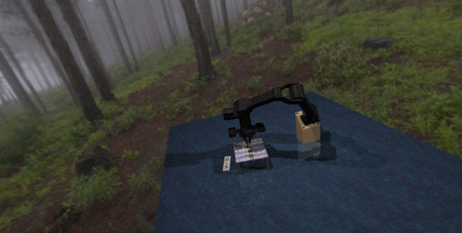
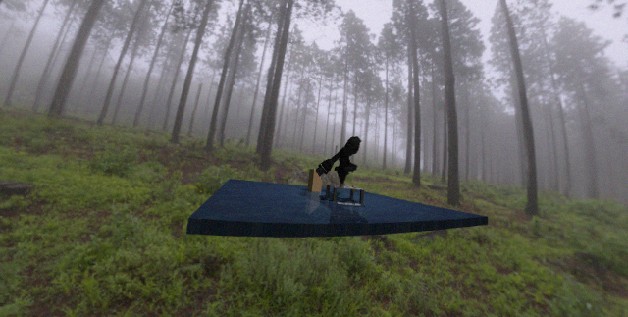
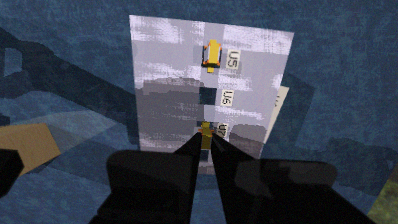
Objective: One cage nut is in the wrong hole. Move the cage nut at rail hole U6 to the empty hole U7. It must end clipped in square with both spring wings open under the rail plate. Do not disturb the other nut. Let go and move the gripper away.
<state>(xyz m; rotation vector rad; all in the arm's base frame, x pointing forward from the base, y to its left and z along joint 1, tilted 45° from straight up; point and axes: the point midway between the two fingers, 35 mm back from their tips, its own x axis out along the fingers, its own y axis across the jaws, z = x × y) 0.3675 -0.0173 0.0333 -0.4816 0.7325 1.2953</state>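
With our fingers (image 1: 249, 143) closed on the yellow cage nut (image 3: 206, 131), the relation that matters is straight down: the nut sits between the tips, over or in the hole labelled U7, and we cannot tell whether it is already down in the rail plate (image 1: 263, 154) (image 3: 167, 60) or just above it. Its long axis appears to run along the row of holes, with the fingers pinching it from either side. Next out along that row comes the bare U6 hole (image 3: 207, 96), and beyond it the other nut (image 3: 213, 54) stands in U5, well apart from our grip. The arm (image 1: 265, 97) (image 2: 339, 157) reaches across from its tan base block (image 1: 307, 133) (image 2: 314, 181) (image 3: 32, 145), elbow raised, wrist turned down so the fingers point at the plate. We judge that a square, level press comes next, then release; a tilt could leave one wing unclipped.
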